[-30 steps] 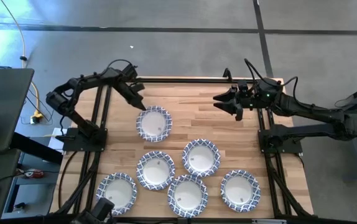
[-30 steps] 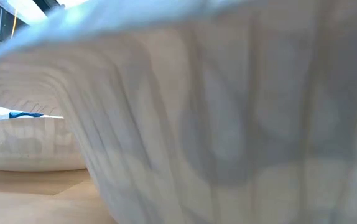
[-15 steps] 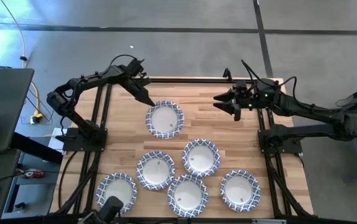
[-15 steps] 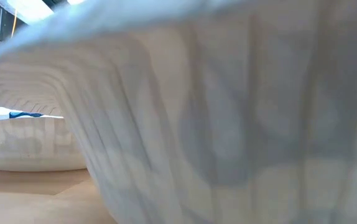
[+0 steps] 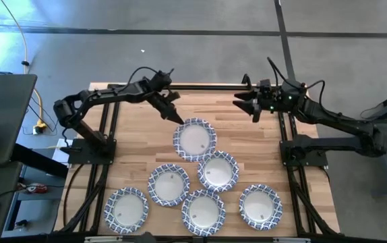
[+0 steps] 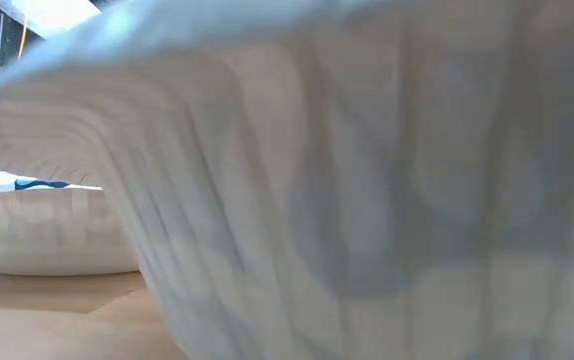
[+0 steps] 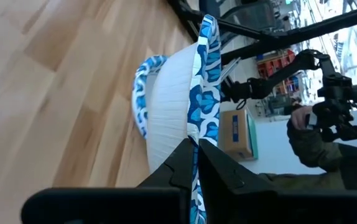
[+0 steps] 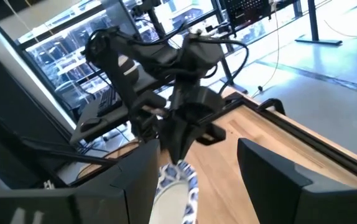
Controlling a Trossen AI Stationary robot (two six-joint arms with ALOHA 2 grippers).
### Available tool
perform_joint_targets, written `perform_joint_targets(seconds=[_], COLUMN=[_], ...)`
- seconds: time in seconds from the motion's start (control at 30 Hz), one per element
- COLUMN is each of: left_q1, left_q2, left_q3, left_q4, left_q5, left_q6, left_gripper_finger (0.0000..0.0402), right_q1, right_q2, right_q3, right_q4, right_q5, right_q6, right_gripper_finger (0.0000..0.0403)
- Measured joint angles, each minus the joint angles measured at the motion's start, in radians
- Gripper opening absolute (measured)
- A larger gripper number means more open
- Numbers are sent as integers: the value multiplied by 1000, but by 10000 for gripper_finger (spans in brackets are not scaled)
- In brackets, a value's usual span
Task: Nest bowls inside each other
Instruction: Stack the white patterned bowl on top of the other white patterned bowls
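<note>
Carried sideways across the wooden table (image 5: 247,128), the held bowl (image 5: 195,140) now hangs further toward the table's middle than it did a moment earlier, when it sat closer to the left arm's side, and its near edge now just overlaps the rim of the target bowl (image 5: 218,170) in the overhead view. Pinching this bowl is the left gripper (image 5: 174,116), its jaws closed tight on the blue-and-white rim; in the left wrist view the two dark fingers (image 7: 219,174) clamp the patterned edge, with the bowl's white body reaching out beyond the jaws. Away from those jaws, the right gripper (image 5: 251,108) waits near the far edge with its jaws spread wide and nothing between them; it has hardly shifted. Five other bowls lie past the carried one, toward the table's near edge, the closest being the middle bowl (image 5: 168,184). In the table-level view, one bowl's white ribbed wall fills almost everything. To do this step well, the carried bowl probably needs to be centred over a resting one and levelled before the jaws let go, since a one-sided rim pinch lets it tilt. Lowering it slowly should keep it from riding up on a rim.
</note>
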Motion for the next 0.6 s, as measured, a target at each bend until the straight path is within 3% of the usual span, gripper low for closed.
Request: perform_joint_targets(seconds=[0.6], left_q1=[-247], left_q2=[172], left_q3=[-1], left_q4=[377], left_q5=[-126], left_q6=[-303], left_gripper_finger=[10], right_q1=[-3], right_q2=[0], right_q3=[0], right_q4=[-1], right_q5=[-7], right_q6=[-19], right_gripper_finger=[206])
